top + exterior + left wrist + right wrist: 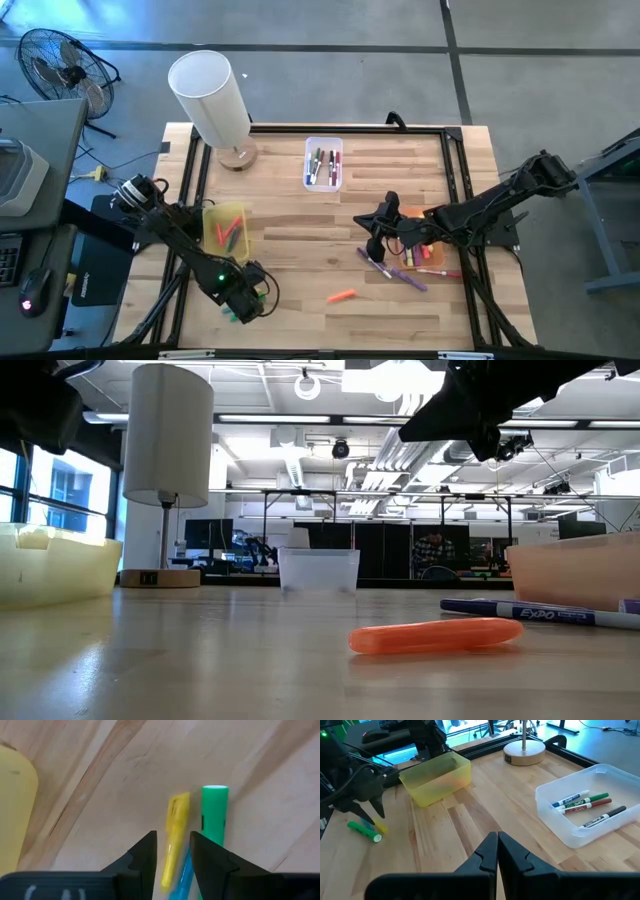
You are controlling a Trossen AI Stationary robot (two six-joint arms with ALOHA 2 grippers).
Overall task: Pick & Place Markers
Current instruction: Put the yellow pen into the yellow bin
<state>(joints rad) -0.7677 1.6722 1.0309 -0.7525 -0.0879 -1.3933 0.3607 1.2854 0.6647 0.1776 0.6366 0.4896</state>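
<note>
We see a yellow marker (176, 840) lying on the wooden table (300, 250) at its front left corner, just beside a green marker (215, 815) and over a blue one (182, 875). Our left gripper (172, 857) hangs over them with its fingers parted, the yellow marker between the tips, not clamped. The yellow bin (226, 232) sits near, holding a few markers. An orange marker (341, 296) lies alone mid-table. Our right gripper (374, 244), fingers pressed together and empty, hovers above purple markers (392, 268) beside the orange bin (424, 240). The clear bin (323, 163) holds more by the lamp (215, 105).
</note>
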